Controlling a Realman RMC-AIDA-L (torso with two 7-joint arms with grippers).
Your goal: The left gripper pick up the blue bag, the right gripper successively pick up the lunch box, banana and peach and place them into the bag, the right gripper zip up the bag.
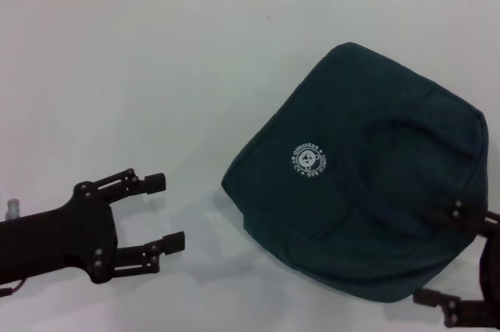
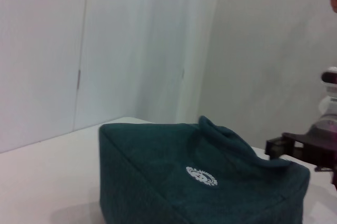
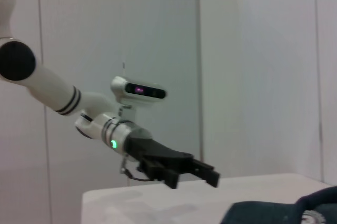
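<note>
The blue bag [image 1: 367,168] lies on the white table at the right, its round white logo facing up, with no opening or foil lining showing. It also shows in the left wrist view [image 2: 200,182] and the right wrist view [image 3: 284,214]. My left gripper [image 1: 166,212] is open and empty at the lower left, a short gap from the bag's left edge; it also shows in the right wrist view [image 3: 195,174]. My right gripper [image 1: 441,254] is open at the bag's near right corner, its fingers on either side of that corner. The lunch box, banana and peach are out of view.
The white table [image 1: 156,74] runs back to a pale wall. A small silver part [image 1: 12,207] shows at the left edge by my left arm. The right gripper shows beyond the bag in the left wrist view [image 2: 297,149].
</note>
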